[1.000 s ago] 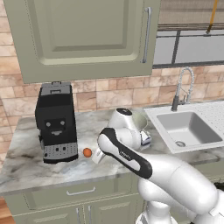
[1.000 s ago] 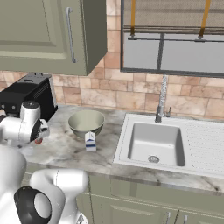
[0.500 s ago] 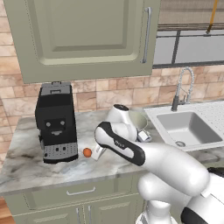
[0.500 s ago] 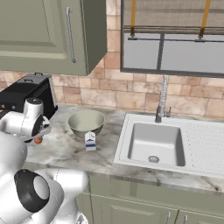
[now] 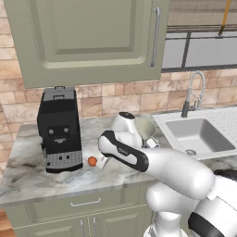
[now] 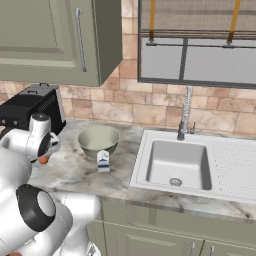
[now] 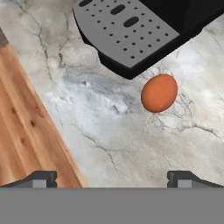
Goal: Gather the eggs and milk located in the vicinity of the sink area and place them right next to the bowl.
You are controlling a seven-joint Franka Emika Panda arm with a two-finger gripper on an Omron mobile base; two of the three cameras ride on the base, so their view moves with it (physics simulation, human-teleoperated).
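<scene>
The egg (image 7: 159,92) is a small orange-brown ball lying on the marble counter just to the right of the black coffee machine's grey drip tray (image 7: 127,30). My gripper (image 7: 111,179) hovers above the counter, open and empty, with the egg ahead of it and toward its right fingertip (image 7: 183,178). From the left base view the gripper (image 5: 99,160) is right beside the egg (image 5: 92,161). The milk (image 6: 103,161), a small white carton with blue markings, stands upright in front of the pale grey-green bowl (image 6: 99,140), close to it. The egg (image 6: 44,160) peeks out below my hand.
The black coffee machine (image 5: 58,129) stands at the counter's left end. The white sink (image 6: 177,162) with its chrome faucet (image 6: 185,112) lies to the right of the bowl. The counter's front edge and the wooden floor (image 7: 22,131) are near the gripper. Wall cabinets hang above.
The arm has swung left and lowered its hand toward the egg by the coffee machine. Egg, milk and bowl have stayed in place. The jaws remain open.
</scene>
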